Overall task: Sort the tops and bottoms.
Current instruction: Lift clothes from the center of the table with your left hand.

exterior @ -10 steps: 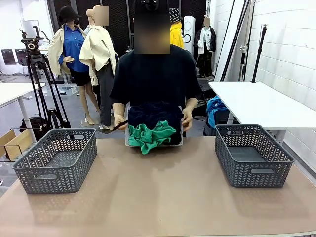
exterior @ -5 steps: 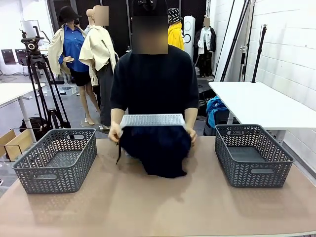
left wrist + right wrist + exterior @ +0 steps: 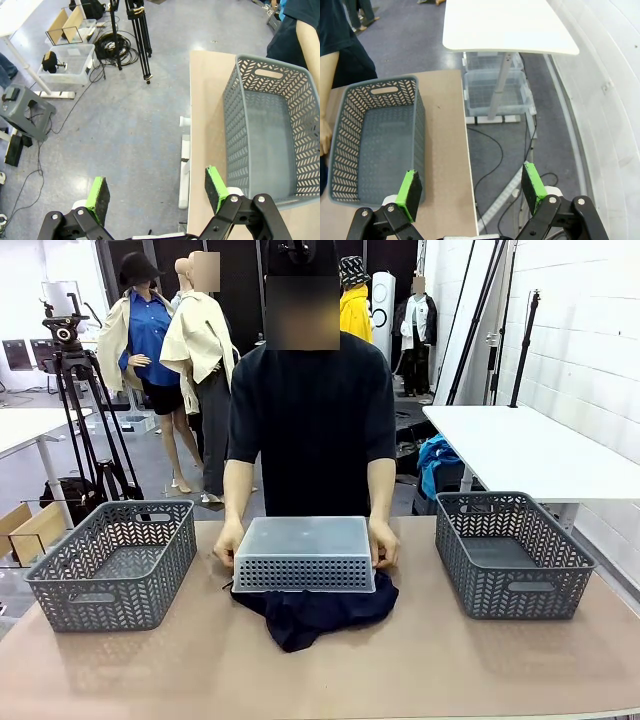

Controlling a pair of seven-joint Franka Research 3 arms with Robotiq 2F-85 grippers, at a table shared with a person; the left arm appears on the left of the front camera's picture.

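In the front view a person across the table holds a pale perforated bin (image 3: 304, 554) upside down on the tabletop with both hands. From under its near edge a heap of dark navy garments (image 3: 312, 607) spills out. My left gripper (image 3: 155, 194) hangs open over the floor beside the table's left end, with nothing between its green pads. My right gripper (image 3: 470, 186) is open too, above the table's right edge and empty.
A grey woven basket (image 3: 115, 564) stands at the table's left end, also seen in the left wrist view (image 3: 270, 130). A matching basket (image 3: 511, 552) stands at the right end, seen again from the right wrist (image 3: 375, 137). A white table (image 3: 505, 25) stands beyond.
The person has tipped the bin over and set it upside down on the table. The clothes have dropped out beneath it, and the green garment is now hidden.
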